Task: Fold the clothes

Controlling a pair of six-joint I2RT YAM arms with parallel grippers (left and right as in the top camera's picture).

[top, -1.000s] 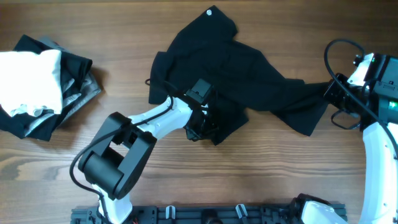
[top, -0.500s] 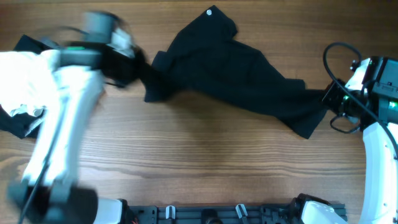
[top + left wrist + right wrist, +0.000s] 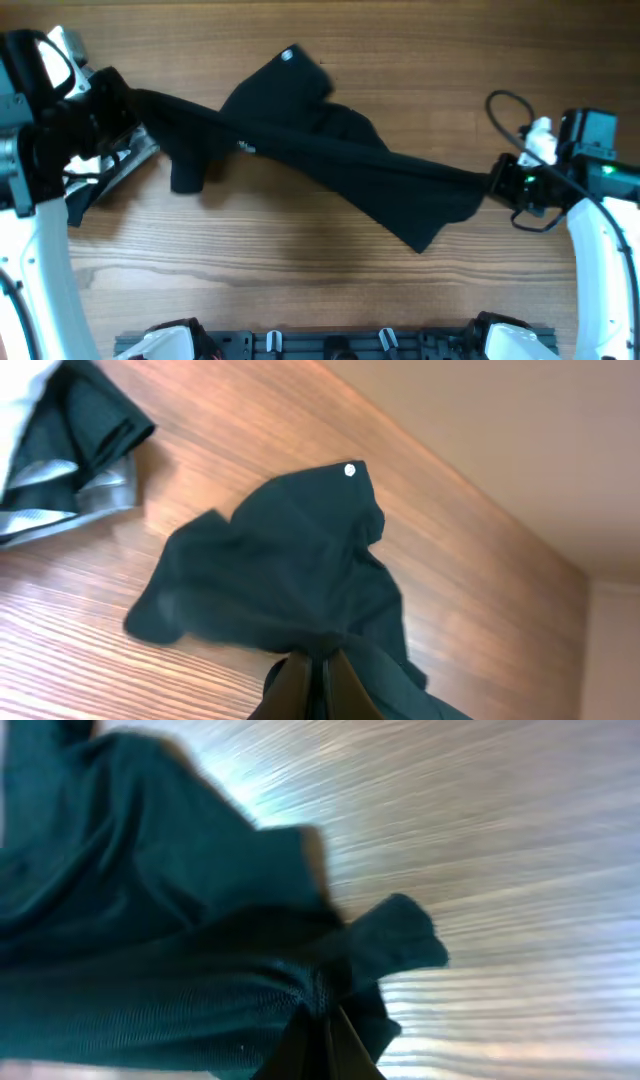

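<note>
A large black garment (image 3: 320,150) with a small round white mark (image 3: 288,56) is stretched across the table between both arms. My left gripper (image 3: 125,100) is shut on its left end, seen in the left wrist view (image 3: 320,660). My right gripper (image 3: 497,182) is shut on its right end, seen in the right wrist view (image 3: 325,1015). The garment also shows in the left wrist view (image 3: 290,560) and in the right wrist view (image 3: 150,940). A pile of folded black and grey clothes (image 3: 70,450) lies at the far left, mostly hidden under my left arm in the overhead view.
The wooden table (image 3: 300,280) runs under everything. A black cable (image 3: 505,105) loops from the right arm. A rack of clips (image 3: 330,340) lines the front edge.
My left arm swung from the table's middle to the far left, dragging the garment's left end with it. The garment shifted left and stretched out. My right gripper moved left, still gripping.
</note>
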